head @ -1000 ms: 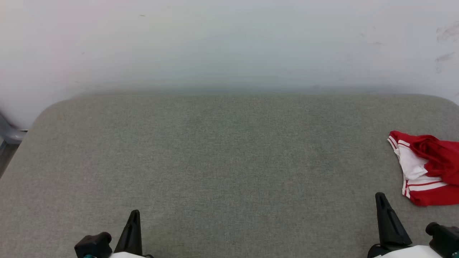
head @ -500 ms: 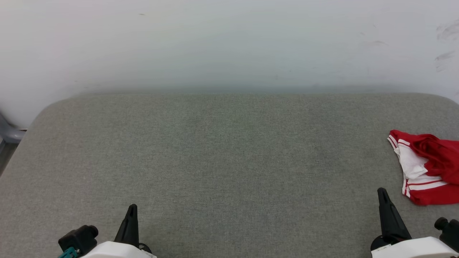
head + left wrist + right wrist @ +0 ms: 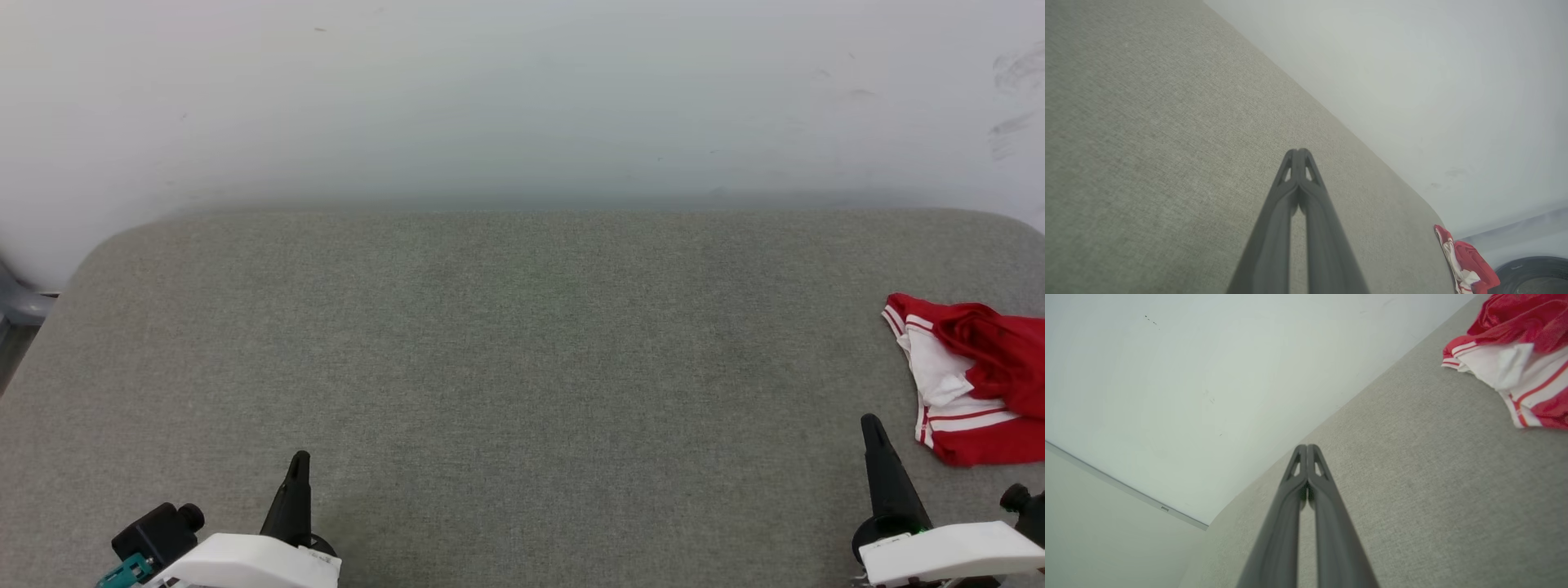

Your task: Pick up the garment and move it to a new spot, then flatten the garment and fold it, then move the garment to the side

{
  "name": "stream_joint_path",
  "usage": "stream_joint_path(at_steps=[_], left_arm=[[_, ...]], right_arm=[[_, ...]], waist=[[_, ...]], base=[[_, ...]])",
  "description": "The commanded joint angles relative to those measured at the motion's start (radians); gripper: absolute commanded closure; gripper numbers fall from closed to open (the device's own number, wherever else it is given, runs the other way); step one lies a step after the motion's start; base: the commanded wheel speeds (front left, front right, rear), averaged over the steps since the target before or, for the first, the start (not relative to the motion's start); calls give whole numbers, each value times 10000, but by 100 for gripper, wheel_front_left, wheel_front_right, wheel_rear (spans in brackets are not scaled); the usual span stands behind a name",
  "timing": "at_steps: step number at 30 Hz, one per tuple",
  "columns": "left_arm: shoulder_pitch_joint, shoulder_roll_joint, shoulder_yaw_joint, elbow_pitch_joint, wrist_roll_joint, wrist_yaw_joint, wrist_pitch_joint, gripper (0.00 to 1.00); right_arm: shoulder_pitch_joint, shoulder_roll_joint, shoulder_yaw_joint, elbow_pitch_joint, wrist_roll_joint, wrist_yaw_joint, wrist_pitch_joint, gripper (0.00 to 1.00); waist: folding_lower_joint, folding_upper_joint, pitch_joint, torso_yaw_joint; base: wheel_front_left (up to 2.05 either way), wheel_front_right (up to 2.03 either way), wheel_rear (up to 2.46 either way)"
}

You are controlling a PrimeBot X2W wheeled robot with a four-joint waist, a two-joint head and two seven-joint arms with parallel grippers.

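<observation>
The garment (image 3: 976,380), red with white sleeve parts and thin red-and-white stripes, lies crumpled at the right edge of the grey cushioned surface (image 3: 522,343), partly cut off by the head view's border. It also appears as the garment (image 3: 1515,355) at the upper right of the right wrist view and small as the garment (image 3: 1466,261) at the lower right of the left wrist view. My right gripper (image 3: 872,425) is shut and empty, just left of and nearer than the garment. My left gripper (image 3: 299,459) is shut and empty at the lower left, far from it.
A pale wall (image 3: 522,98) runs along the far edge of the surface. A grey object (image 3: 16,306) sits beyond the surface's left corner. A dark round thing (image 3: 1535,275) shows past the surface's end in the left wrist view.
Both grippers have crept forward into the head view, with more of their white wrists showing. The garment has not moved.
</observation>
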Motion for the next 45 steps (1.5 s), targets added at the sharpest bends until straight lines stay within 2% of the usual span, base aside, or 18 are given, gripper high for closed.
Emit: stream_joint_path(at_steps=[1,21,45], left_arm=[[-240,-17,81,-67,-281,-71,62,100],[-655,-124,445,176,-2718,-434,641,100],[-1069,-261,848,428,-5082,-805,1244,100]], right_arm=[[-244,-86,-22,-37,289,0,53,100],[-672,-100,-109,299,2697,-2,640,100],[-1067,-74,-244,641,5035,-3,1240,100]], waist=[[0,0,3,-1],[0,0,68,-32],[0,0,145,-69]], base=[[0,0,0],[0,0,0],[0,0,0]])
